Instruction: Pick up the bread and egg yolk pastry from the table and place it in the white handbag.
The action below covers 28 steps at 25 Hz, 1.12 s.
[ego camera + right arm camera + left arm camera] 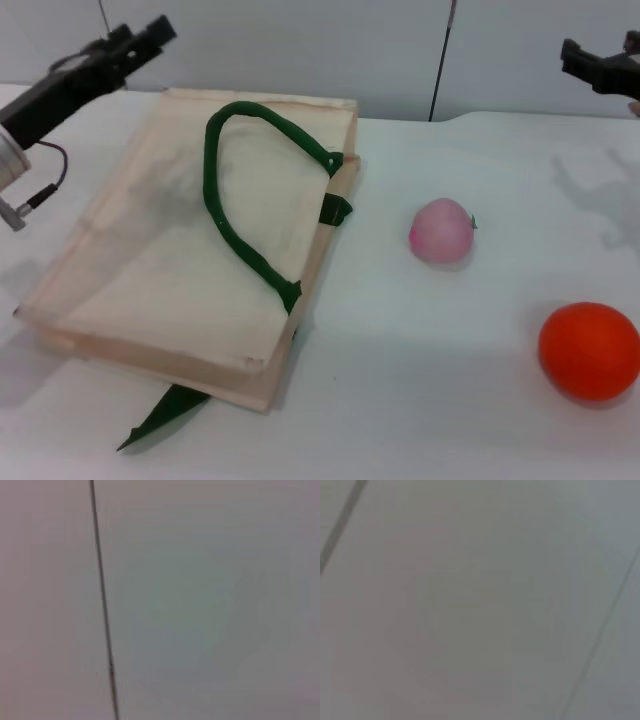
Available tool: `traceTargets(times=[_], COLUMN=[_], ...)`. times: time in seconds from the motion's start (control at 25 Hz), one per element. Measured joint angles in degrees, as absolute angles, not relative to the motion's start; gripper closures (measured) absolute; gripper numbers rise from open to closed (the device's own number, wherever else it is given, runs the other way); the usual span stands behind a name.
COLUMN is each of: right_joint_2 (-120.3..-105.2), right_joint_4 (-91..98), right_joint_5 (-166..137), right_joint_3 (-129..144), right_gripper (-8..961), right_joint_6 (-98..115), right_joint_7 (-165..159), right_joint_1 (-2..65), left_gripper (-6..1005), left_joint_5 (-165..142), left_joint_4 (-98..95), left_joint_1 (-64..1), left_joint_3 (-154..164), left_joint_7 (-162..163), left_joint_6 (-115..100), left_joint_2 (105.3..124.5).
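Note:
The white handbag (pixel 190 250) lies flat on the table at the left in the head view, cream cloth with dark green strap handles (pixel 240 180). The bread and the egg yolk pastry are not in view. My left gripper (pixel 140 42) is raised at the far left, above the bag's far corner. My right gripper (pixel 590 60) is raised at the far right edge. Both wrist views show only a blank wall with a seam.
A pink ball (pixel 441 231) sits right of the bag. A larger orange ball (pixel 590 351) sits at the near right. A green strap end (pixel 165 412) sticks out under the bag's near edge. The white table (pixel 420 380) runs between them.

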<state>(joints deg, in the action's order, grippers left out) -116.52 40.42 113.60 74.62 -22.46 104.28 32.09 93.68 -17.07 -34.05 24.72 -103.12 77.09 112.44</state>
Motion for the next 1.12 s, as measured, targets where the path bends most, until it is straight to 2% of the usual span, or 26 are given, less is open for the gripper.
traceTargets(times=[0.28,0.44,0.76,1.12], right_joint_2=[-116.28,-116.51,-116.65,-116.59], right_joint_4=[19.7,12.9,5.7,5.4], right_joint_5=[147.7,154.2,161.8,161.9], right_joint_3=[66.5,66.0,65.9,65.9], right_gripper=[59,59,59,60], right_joint_6=[-52.1,-59.0,-64.0,-63.6], right_joint_7=[138.0,147.0,153.4,153.6], right_joint_1=[33.2,34.2,35.4,35.4], left_gripper=[121,121,121,121], left_joint_5=[103.4,107.7,117.1,120.1], left_joint_4=[-17.0,-16.0,-7.4,-5.8], left_joint_1=[-31.6,-30.6,-31.1,-30.9], left_joint_3=[24.6,24.5,23.3,23.2], left_joint_7=[-115.2,-122.1,-137.5,-139.7], left_joint_6=[77.1,76.4,76.4,76.3], left_joint_2=[115.02,116.07,116.22,116.26])
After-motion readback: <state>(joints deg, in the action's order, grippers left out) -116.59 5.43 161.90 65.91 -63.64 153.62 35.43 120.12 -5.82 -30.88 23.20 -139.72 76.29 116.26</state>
